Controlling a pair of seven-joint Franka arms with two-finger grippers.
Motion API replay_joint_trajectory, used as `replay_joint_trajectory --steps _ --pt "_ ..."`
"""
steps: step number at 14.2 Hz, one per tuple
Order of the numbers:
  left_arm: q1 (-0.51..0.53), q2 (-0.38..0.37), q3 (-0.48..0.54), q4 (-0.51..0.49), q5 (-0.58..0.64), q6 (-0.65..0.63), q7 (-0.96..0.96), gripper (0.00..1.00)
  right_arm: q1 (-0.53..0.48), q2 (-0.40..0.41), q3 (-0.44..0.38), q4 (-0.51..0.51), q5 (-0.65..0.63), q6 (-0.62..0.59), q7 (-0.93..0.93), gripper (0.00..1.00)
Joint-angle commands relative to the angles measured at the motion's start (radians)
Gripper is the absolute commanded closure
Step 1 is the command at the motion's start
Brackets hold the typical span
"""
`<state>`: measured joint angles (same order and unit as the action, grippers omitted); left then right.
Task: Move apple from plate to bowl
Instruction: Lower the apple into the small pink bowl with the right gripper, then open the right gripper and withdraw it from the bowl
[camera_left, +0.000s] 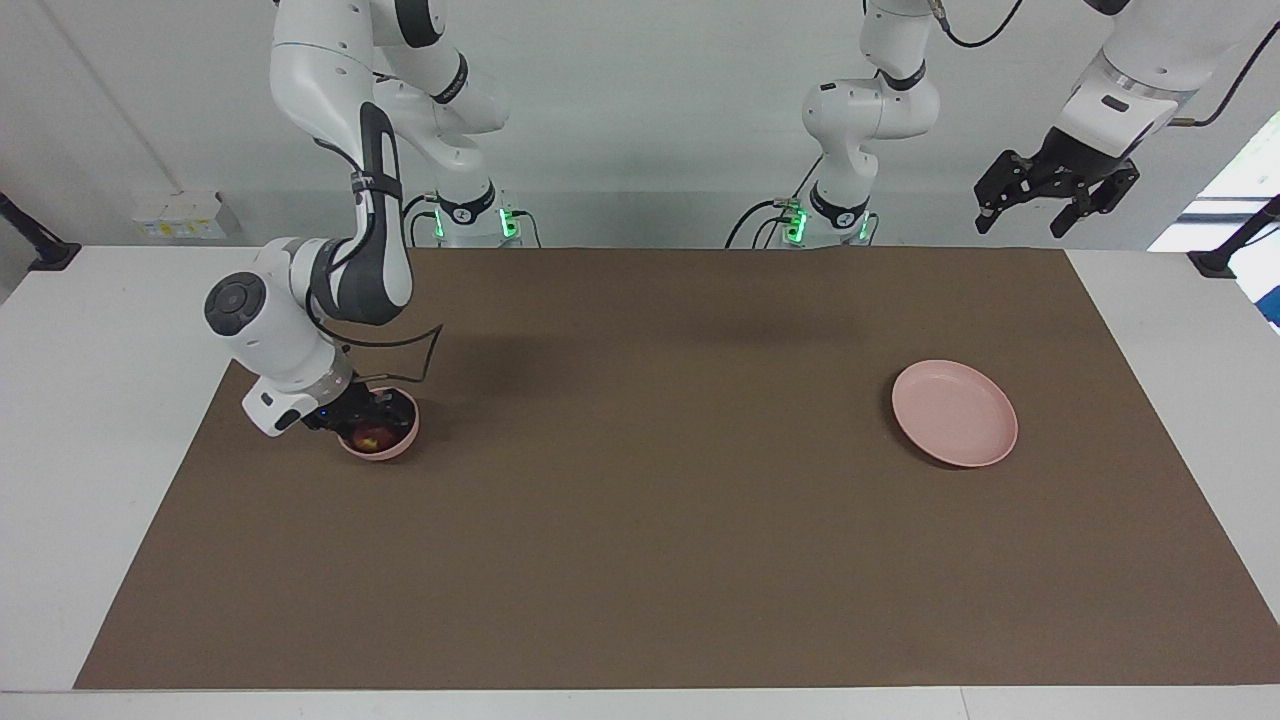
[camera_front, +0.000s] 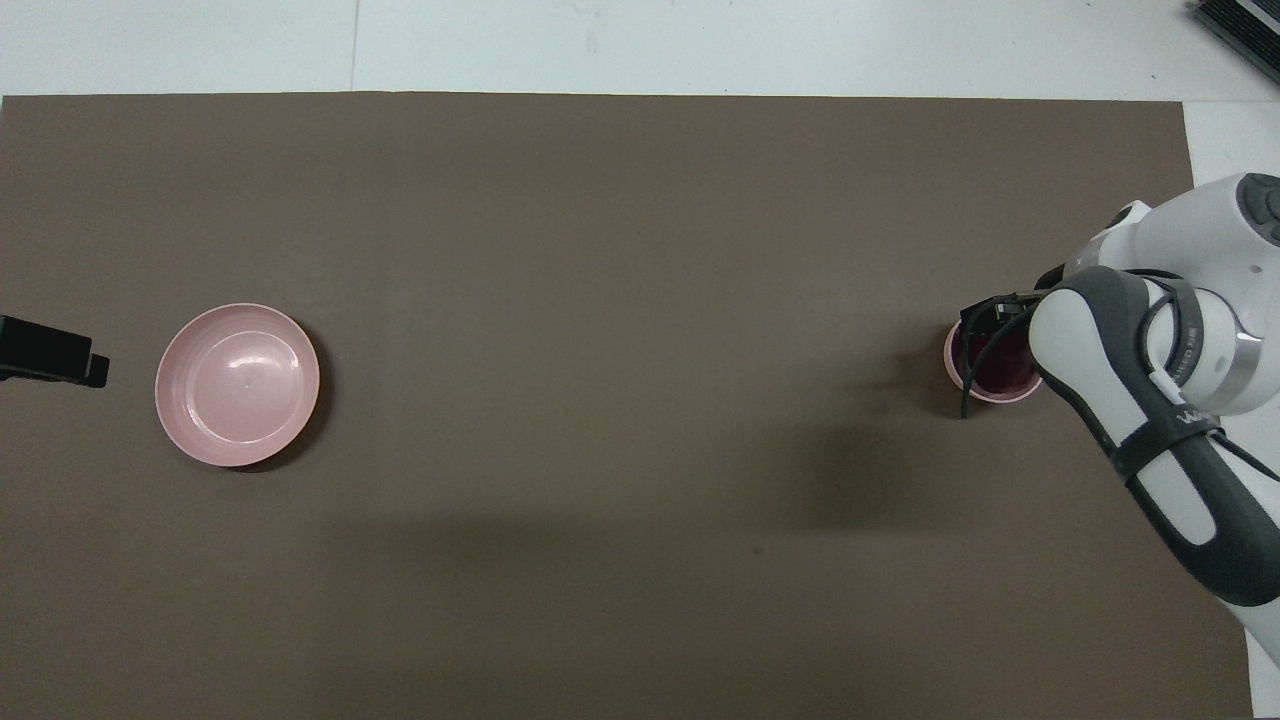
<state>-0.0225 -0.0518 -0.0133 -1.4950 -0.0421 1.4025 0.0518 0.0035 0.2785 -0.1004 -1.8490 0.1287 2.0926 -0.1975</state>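
Note:
The dark red apple with a yellowish patch lies in the small pink bowl at the right arm's end of the table. My right gripper reaches down into the bowl, right at the apple. In the overhead view the right gripper and arm cover part of the bowl, and the apple shows as a dark red patch inside. The flat pink plate lies empty at the left arm's end and also shows in the overhead view. My left gripper waits open, raised high near that end.
A brown mat covers the table, with white table margins around it. The left gripper's black tip shows beside the plate in the overhead view. A black cable hangs from the right wrist over the bowl.

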Motion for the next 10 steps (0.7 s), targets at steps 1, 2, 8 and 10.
replay_joint_trajectory --steps 1,2,8,10 --pt "-0.011 0.003 0.003 0.018 0.018 -0.019 -0.001 0.0 0.0 -0.088 0.007 -0.001 -0.035 -0.06 0.052 0.0" --pt "-0.014 0.003 0.003 0.018 0.018 -0.02 -0.001 0.0 0.0 -0.107 0.008 0.007 -0.055 -0.089 0.07 0.0" --pt "-0.014 0.003 0.004 0.018 0.018 -0.02 -0.001 0.0 0.064 -0.274 0.025 0.051 -0.156 -0.281 0.262 0.0" --pt "-0.013 0.003 0.003 0.018 0.018 -0.02 -0.001 0.0 0.093 -0.314 0.025 0.053 -0.162 -0.315 0.306 0.0"
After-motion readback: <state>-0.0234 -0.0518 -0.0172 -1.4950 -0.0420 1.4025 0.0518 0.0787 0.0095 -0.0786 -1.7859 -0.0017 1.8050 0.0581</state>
